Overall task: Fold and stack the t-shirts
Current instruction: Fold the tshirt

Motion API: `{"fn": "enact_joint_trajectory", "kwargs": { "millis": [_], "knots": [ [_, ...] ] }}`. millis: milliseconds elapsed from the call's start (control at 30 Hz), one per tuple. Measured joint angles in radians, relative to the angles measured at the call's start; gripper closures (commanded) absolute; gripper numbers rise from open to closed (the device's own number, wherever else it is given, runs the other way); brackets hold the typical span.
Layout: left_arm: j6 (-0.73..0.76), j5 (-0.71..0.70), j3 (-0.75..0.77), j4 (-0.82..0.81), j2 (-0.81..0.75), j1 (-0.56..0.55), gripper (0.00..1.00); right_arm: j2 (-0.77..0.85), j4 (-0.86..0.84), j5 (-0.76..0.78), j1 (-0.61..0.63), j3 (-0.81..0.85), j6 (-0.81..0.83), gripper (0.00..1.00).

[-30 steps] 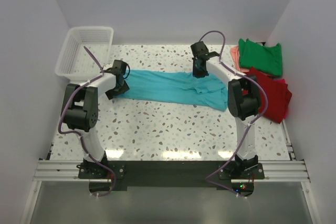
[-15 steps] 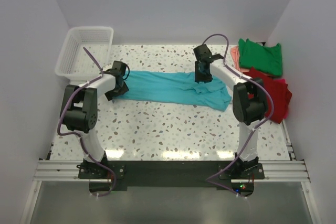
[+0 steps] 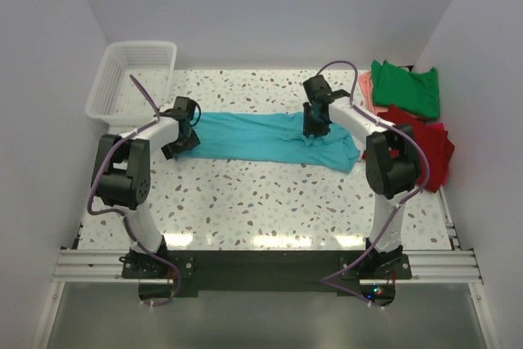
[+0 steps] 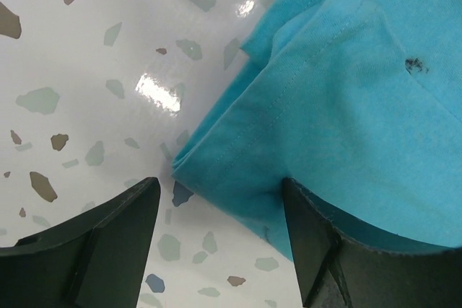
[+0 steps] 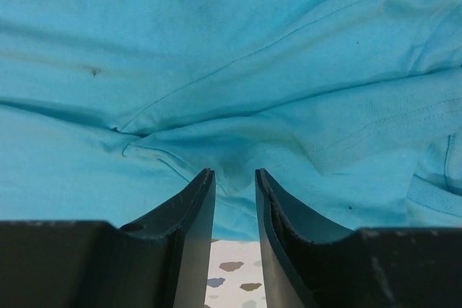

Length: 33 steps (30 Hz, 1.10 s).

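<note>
A turquoise t-shirt (image 3: 261, 136) lies stretched in a long band across the middle of the table. My left gripper (image 3: 181, 140) stands open at its left end. In the left wrist view that gripper (image 4: 220, 192) straddles the folded corner of the turquoise cloth (image 4: 346, 106), the right finger (image 4: 317, 243) touching the hem. My right gripper (image 3: 315, 129) presses down on the shirt's right part. Its jaws (image 5: 234, 174) stand a little apart, with a small pucker of turquoise fabric (image 5: 231, 70) between the tips.
A green t-shirt (image 3: 406, 87), a salmon-pink one (image 3: 364, 87) under it and a red one (image 3: 426, 149) lie at the right edge. A white lattice basket (image 3: 135, 71) stands at the back left. White walls close in on three sides.
My right gripper has opened from shut and shifted nearer on the shirt. The shirt's right part has settled flatter. The left gripper has barely moved.
</note>
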<state>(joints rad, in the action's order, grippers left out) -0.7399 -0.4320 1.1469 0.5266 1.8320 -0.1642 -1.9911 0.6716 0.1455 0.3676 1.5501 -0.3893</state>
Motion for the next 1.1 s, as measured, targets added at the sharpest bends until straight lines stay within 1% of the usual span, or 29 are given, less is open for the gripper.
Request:
{"fn": "enact_joint_trajectory", "kwargs": {
  "millis": [200,333,500,567,600,633,933,1100],
  "knots": [
    [0.004,0.006,-0.006,0.066,-0.024,0.000,0.26,-0.011,-0.004,-0.011,0.000,-0.002,-0.003,0.73],
    [0.019,0.006,-0.005,0.109,-0.060,0.000,0.26,-0.038,-0.003,-0.018,0.000,-0.002,-0.004,0.74],
    [0.030,0.012,0.011,0.119,-0.109,0.000,0.25,-0.054,-0.001,-0.033,0.000,-0.002,-0.004,0.75],
    [0.034,0.015,0.019,0.119,-0.130,0.000,0.25,-0.054,-0.001,-0.034,0.000,-0.002,-0.003,0.88],
    [0.038,0.017,0.025,0.119,-0.138,0.000,0.25,-0.054,-0.001,-0.036,0.000,-0.002,-0.005,0.98],
    [0.043,0.017,0.030,0.119,-0.142,0.000,0.25,-0.055,-0.001,-0.037,0.000,-0.002,-0.003,1.00],
    [0.053,0.021,0.045,0.119,-0.146,0.000,0.25,-0.069,0.010,-0.034,0.003,0.009,-0.010,1.00],
    [0.053,0.021,0.045,0.119,-0.145,0.000,0.25,-0.069,0.022,-0.028,0.005,0.063,-0.009,1.00]
  ]
}}
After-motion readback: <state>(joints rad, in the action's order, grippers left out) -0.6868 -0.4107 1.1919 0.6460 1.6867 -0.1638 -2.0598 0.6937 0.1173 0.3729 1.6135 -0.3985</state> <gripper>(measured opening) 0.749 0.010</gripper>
